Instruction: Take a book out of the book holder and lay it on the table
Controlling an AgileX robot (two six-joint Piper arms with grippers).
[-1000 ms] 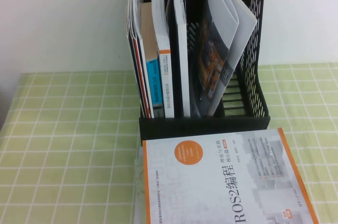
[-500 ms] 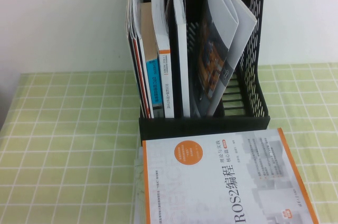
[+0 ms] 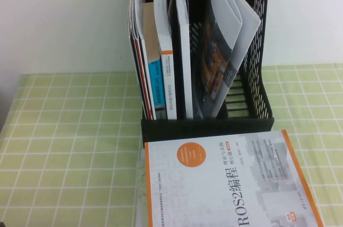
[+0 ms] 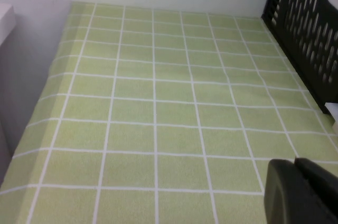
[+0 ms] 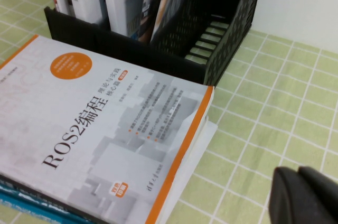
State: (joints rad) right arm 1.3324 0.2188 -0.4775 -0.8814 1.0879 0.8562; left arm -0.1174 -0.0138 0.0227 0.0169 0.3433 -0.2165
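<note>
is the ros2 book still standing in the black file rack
No, the ROS2 book lies flat, cover up, in front of the black file rack.

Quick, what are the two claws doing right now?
Left claw: over the table, shut.
Right claw: shut, empty, beside the book.

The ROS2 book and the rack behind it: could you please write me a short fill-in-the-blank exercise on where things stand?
1. The book lies flat on the ____ table.
2. The book lies right in front of the ____ book holder.
3. The circle on the book's cover is ____.
4. The right gripper, beside the book over the cloth, is ____; the left gripper hangs over bare cloth.

Missing words: green; black; orange; shut
</note>
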